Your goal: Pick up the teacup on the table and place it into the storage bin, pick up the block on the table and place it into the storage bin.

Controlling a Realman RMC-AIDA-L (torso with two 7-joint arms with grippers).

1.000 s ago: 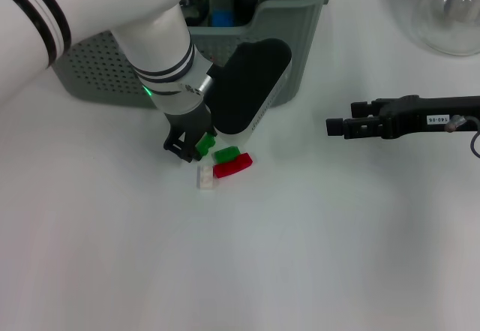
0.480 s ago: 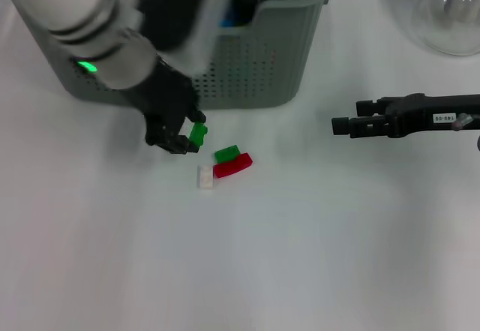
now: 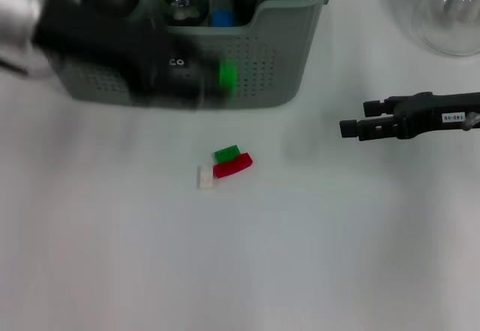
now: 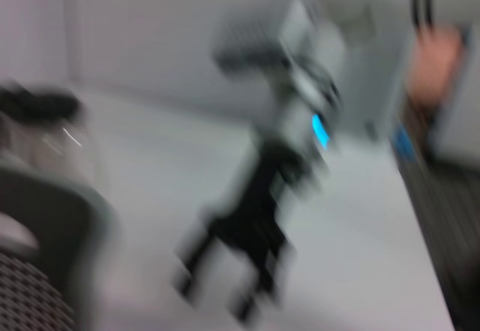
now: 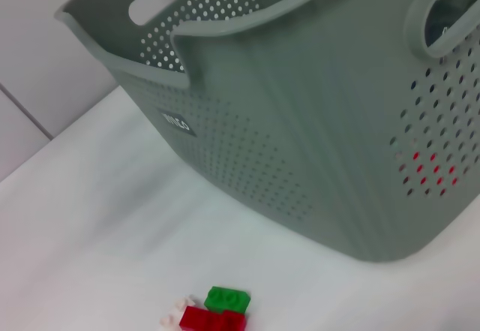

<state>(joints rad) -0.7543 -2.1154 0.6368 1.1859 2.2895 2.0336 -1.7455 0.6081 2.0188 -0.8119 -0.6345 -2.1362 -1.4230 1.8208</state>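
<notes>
now our left gripper [image 3: 214, 83] has its fingers pinching a green block [image 3: 228, 76], up in front of the storage bin [image 3: 289, 53] wall. we see a second green block [image 3: 226, 153], a red block [image 3: 233, 166] and a white block [image 3: 205, 176] clustered on the surface [image 3: 300, 256]. our right gripper [image 3: 351, 127] hovers apart, fingers wide open.
</notes>
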